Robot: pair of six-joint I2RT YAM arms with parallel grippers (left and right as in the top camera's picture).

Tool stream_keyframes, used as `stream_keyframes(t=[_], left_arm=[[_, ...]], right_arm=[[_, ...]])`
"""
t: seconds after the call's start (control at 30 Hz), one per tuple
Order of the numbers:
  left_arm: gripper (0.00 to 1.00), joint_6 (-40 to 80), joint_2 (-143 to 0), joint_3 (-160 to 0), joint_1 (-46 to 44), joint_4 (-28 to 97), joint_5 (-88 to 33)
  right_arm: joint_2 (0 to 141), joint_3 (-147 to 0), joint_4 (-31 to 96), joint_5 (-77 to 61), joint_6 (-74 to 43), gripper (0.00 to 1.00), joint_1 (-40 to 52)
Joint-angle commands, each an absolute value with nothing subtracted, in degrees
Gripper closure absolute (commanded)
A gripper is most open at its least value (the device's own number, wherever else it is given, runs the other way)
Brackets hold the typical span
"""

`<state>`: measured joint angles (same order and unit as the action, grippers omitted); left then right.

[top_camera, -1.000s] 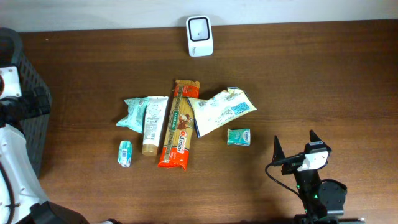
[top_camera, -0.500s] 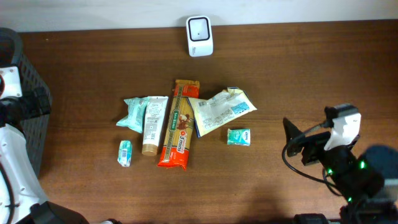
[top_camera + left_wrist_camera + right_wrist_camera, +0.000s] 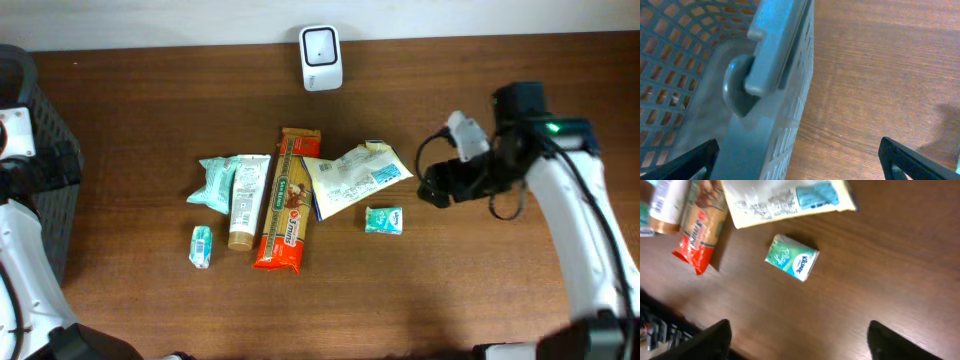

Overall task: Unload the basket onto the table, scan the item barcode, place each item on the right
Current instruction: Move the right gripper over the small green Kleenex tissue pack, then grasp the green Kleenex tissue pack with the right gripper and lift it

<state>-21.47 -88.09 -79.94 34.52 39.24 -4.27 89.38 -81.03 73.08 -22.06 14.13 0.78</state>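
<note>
**Right arm over the tissue pack, nothing held**

I have the right gripper (image 3: 797, 327) hanging above the table (image 3: 500, 300) with its jaws apart and empty. The tissue pack (image 3: 791, 257) lies flat on the wood ahead of them, untouched. I take it for my item, since it sits nearest. The scanner (image 3: 321, 44) stands well apart at the far edge.

The left gripper (image 3: 799, 150) is spread wide too, parked over the basket (image 3: 670, 75) rim and holding nothing.

My worries from here:
- The pack is low and flat. Coming down off-centre, the fingers could push it along the wood instead of closing on it.
- The pouch (image 3: 790, 200) lies just beside it, so a wide approach may snag its edge.
- I cannot see a barcode on the upper face. If I grip over it, or present the wrong side, the scan could fail.
</note>
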Motion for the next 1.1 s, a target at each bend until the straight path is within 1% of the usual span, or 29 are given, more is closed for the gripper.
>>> stream_keyframes(t=[0.0,0.03,0.13,0.17,0.23,0.27,0.4,0.5,0.53,0.63,0.77,0.8,0.87,0.93,1.0,1.07], left_arm=[[0.01,-21.3,-88.4,-80.4,34.7,39.3,-4.9],[0.01,-21.3,-88.4,-80.4,34.7,39.3,-4.9],[0.01,-21.3,-88.4,-80.4,34.7,39.3,-4.9],[0.0,-21.3,-88.4,-80.4,34.7,39.3,-4.9],[0.01,-21.3,-88.4,-80.4,34.7,39.3,-4.9],[0.01,-21.3,-88.4,-80.4,34.7,39.3,-4.9],[0.01,-21.3,-88.4,-80.4,34.7,39.3,-4.9],[0.01,-21.3,-88.4,-80.4,34.7,39.3,-4.9],[0.01,-21.3,-88.4,-80.4,34.7,39.3,-4.9],[0.01,-21.3,-88.4,-80.4,34.7,39.3,-4.9],[0.01,-21.3,-88.4,-80.4,34.7,39.3,-4.9],[0.01,-21.3,-88.4,-80.4,34.7,39.3,-4.9],[0.01,-21.3,-88.4,-80.4,34.7,39.3,-4.9],[0.01,-21.3,-88.4,-80.4,34.7,39.3,-4.9],[0.01,-21.3,-88.4,-80.4,34.7,39.3,-4.9],[0.01,-21.3,-88.4,-80.4,34.7,39.3,-4.9]], right_arm=[[97.9,-81.6,72.4,-20.3,14.8,0.23,5.4],[102.3,-81.5,70.9,-20.3,16.9,0.26,7.6],[109.1,-81.5,67.0,-20.2,26.1,0.29,11.2],[110.6,-81.5,65.2,-20.0,29.0,0.35,11.6],[112.0,-81.5,62.5,-18.3,32.3,0.41,11.2],[112.6,-81.5,61.4,-18.2,34.0,0.41,10.8],[114.9,-80.2,56.2,-20.6,34.3,0.47,9.6],[115.6,-78.2,55.8,-22.0,35.5,0.48,9.7],[115.7,-75.7,53.9,-22.0,35.6,0.48,9.7],[115.7,-71.3,53.7,-23.0,35.5,0.58,9.7],[115.7,-71.7,55.0,-23.7,25.6,0.57,9.6],[115.5,-73.4,56.9,-23.9,22.8,0.53,9.6],[114.6,-77.6,62.3,-25.1,22.9,0.46,10.0],[112.4,-81.5,65.2,-24.1,23.5,0.44,13.2],[111.9,-81.5,65.9,-17.2,21.2,0.44,18.7],[111.9,-80.6,66.0,-12.9,20.6,0.43,22.3]])
